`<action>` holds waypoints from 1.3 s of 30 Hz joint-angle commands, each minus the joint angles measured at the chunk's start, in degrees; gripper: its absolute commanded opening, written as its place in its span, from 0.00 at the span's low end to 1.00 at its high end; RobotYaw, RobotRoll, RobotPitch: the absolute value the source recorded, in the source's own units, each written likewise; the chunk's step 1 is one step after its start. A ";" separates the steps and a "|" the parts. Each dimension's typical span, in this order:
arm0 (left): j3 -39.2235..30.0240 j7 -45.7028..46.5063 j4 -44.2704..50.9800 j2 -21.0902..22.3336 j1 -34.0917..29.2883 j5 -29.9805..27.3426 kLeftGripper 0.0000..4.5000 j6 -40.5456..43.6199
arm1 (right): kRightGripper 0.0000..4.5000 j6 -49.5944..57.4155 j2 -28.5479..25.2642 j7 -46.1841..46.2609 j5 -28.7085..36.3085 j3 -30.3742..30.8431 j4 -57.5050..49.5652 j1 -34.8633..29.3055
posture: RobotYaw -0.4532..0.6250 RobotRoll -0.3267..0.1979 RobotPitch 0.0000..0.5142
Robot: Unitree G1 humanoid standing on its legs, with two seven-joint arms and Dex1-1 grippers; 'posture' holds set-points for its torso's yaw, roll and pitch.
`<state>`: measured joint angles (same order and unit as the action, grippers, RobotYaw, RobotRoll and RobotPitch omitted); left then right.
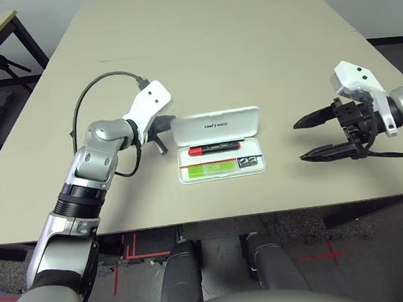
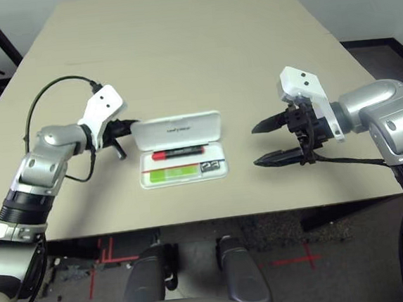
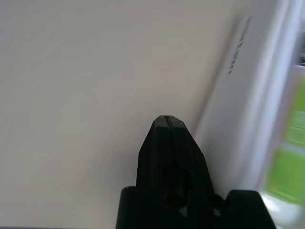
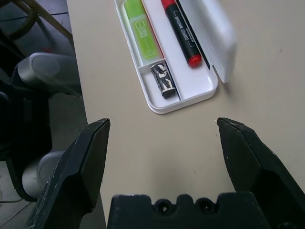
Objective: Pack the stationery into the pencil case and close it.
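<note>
While the pencil case (image 1: 217,144) lies open at the table's (image 1: 199,45) middle, my two grippers flank it.
From my head, my left gripper (image 1: 159,135), pinched shut and empty, sits just beside its raised lid; my right gripper (image 1: 312,138) hangs wide apart, empty, well off; my left wrist meets the lid's edge; my right wrist sees highlighter (image 4: 139,32), marker (image 4: 182,31) and metallic piece (image 4: 163,81) inside.

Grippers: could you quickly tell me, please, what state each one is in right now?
Left gripper: closed, holding nothing, beside the pencil case lid.
Right gripper: open, holding nothing, off to the case's other side.
</note>
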<state>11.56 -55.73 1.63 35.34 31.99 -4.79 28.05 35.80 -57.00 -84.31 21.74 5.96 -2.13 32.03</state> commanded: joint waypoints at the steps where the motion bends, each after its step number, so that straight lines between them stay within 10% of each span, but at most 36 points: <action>1: 1.95 -4.11 4.47 1.18 -2.15 -2.51 0.00 0.96 | 1.00 -0.58 0.12 0.19 -0.21 0.88 -0.53 -0.46 | 0.40 0.62 0.23; 25: 14.44 -4.61 6.59 1.15 -5.46 5.88 0.00 -3.20 | 1.00 -2.33 2.28 2.04 -1.84 1.49 0.58 0.36 | 0.39 0.62 0.22; 34: 8.33 -0.89 5.32 -1.89 -5.23 2.31 0.00 -2.78 | 1.00 -3.52 4.72 5.25 -2.74 0.94 2.93 0.86 | 0.39 0.62 0.22; 39: -1.10 4.63 0.77 -4.65 -4.75 -1.61 0.30 -4.01 | 1.00 -8.77 12.74 15.12 -2.61 -3.93 11.36 2.32 | 0.40 0.62 0.21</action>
<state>13.92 -53.27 4.43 31.40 27.27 -4.60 24.63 29.21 -45.67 -72.79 19.47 4.16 6.25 33.49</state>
